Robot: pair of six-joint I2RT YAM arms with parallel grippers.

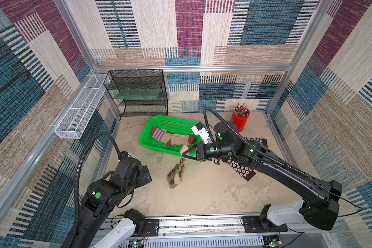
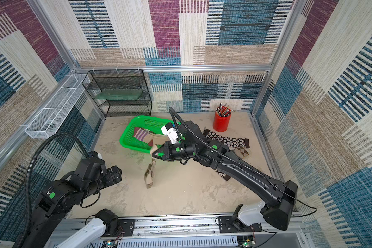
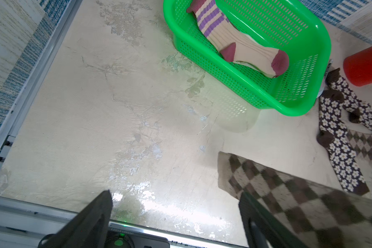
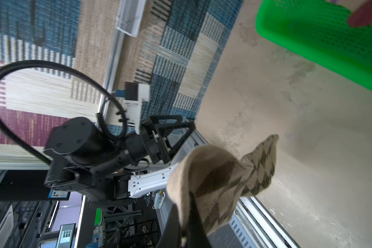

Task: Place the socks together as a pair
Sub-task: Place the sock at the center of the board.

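My right gripper (image 1: 182,154) (image 2: 153,151) (image 4: 184,201) is shut on the toe end of a beige-brown argyle sock (image 1: 177,174) (image 2: 150,174) (image 4: 223,178). That sock (image 3: 288,193) hangs down in front of the green basket (image 1: 146,137) (image 3: 322,43), its lower end well above the table. A second argyle sock (image 2: 242,151) (image 3: 365,146) lies by two dark flowered socks (image 1: 242,169) (image 2: 228,138) (image 3: 335,137) under the right arm. In the basket lies a tan sock with a maroon toe (image 1: 174,138) (image 3: 241,45). My left gripper (image 1: 146,175) (image 2: 116,174) (image 3: 175,194) stands open and empty at the table's left.
A red cup of pens (image 1: 240,120) (image 2: 221,121) stands at the back right. A black mesh shelf (image 1: 138,92) fills the back left corner, and a white mesh tray (image 1: 80,111) hangs on the left wall. Aluminium rails (image 1: 202,223) edge the table.
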